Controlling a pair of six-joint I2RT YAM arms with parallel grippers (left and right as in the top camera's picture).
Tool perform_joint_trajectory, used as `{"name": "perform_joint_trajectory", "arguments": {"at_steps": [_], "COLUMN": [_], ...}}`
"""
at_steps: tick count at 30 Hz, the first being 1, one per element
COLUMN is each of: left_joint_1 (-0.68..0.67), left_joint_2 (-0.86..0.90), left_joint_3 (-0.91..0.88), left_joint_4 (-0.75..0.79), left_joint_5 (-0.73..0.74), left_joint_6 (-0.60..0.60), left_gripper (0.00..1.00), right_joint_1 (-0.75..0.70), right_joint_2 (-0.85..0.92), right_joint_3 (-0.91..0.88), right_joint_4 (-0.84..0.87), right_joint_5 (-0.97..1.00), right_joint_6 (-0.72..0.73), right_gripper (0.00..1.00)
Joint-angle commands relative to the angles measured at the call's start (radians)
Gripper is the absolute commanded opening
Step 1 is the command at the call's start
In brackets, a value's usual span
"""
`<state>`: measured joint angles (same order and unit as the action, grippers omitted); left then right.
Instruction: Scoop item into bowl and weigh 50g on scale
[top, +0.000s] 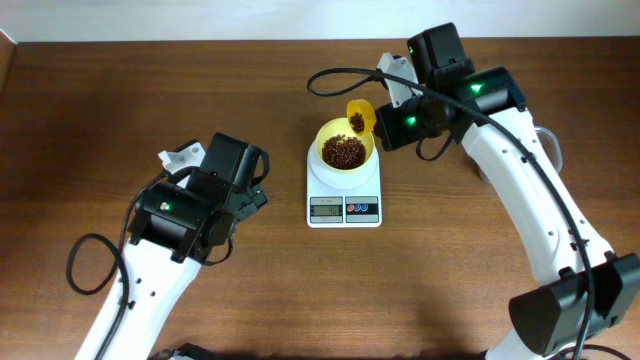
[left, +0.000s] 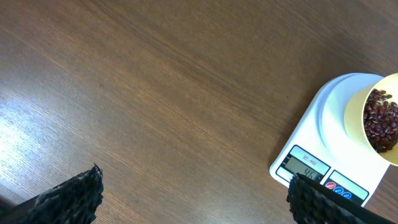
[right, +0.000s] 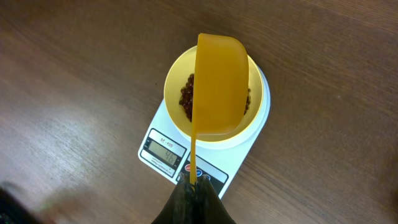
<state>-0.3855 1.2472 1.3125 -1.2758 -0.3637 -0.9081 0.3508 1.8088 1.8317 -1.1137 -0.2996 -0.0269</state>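
The yellow bowl (top: 345, 148) sits on the white scale (top: 344, 195) and holds a heap of red-brown beans (top: 343, 152). The scale's display (right: 165, 151) reads 46. My right gripper (right: 194, 185) is shut on the handle of a yellow-orange scoop (right: 219, 84), held tilted on its side over the bowl (right: 176, 102). In the overhead view the scoop (top: 360, 118) still carries a few beans above the bowl's far right rim. My left gripper (left: 193, 196) is open and empty over bare table, left of the scale (left: 326, 124).
Brown wooden table (top: 150, 100) all round. The right arm's black cable (top: 335, 75) loops above the table behind the scale. The clear container is partly hidden behind the right arm.
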Motion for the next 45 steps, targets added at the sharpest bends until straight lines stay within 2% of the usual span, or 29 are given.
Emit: {"name": "perform_joint_trajectory", "arguments": {"at_steps": [1,20,23,26,45], "left_joint_1": [0.004,0.004,0.004,0.004,0.004], "left_joint_2": [-0.011,-0.012,-0.012,-0.011,-0.012], "left_joint_3": [0.002,0.002,0.002,0.002,0.002], "left_joint_4": [-0.001,-0.001,-0.001,-0.001,-0.002], "left_joint_5": [-0.009,-0.009,-0.009,-0.009,-0.009], "left_joint_6": [0.001,0.001,0.001,0.001,0.001], "left_gripper": [0.99,0.99,0.99,0.99,0.99], "right_joint_1": [0.009,0.036,0.035,0.035,0.035], "right_joint_2": [-0.033,0.016,0.029,0.029,0.029], "right_joint_3": [0.019,0.019,0.019,0.020,0.020], "right_joint_4": [0.003,0.039,0.001,0.015,0.018], "right_joint_5": [-0.003,0.043,0.130,0.076,0.045], "right_joint_6": [-0.003,-0.003,-0.003,-0.003,-0.003], "right_gripper": [0.04,0.04,0.04,0.04,0.04]}}
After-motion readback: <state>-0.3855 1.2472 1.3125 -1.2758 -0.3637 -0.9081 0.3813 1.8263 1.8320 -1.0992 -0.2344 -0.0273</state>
